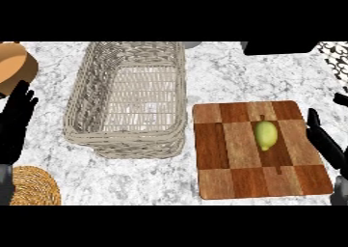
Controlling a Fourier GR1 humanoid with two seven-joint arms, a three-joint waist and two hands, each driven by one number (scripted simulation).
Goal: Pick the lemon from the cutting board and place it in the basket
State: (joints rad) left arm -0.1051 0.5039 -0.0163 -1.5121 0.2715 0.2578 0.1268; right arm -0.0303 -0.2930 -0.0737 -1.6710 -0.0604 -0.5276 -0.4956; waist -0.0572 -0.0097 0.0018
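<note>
there, yellow-green oval lemon (266,135), lengthwise on checkered wooden cutting board (233,159)

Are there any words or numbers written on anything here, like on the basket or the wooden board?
None: no words, numbers or signs show anywhere.
The basket, the cutting board and the lemon have no writing on them.
The black-and-white thing at the top right corner shows only a pattern, not letters.

A kitchen: marble counter (55,149), wooden cutting board (237,169), wicker basket (98,96).
</note>
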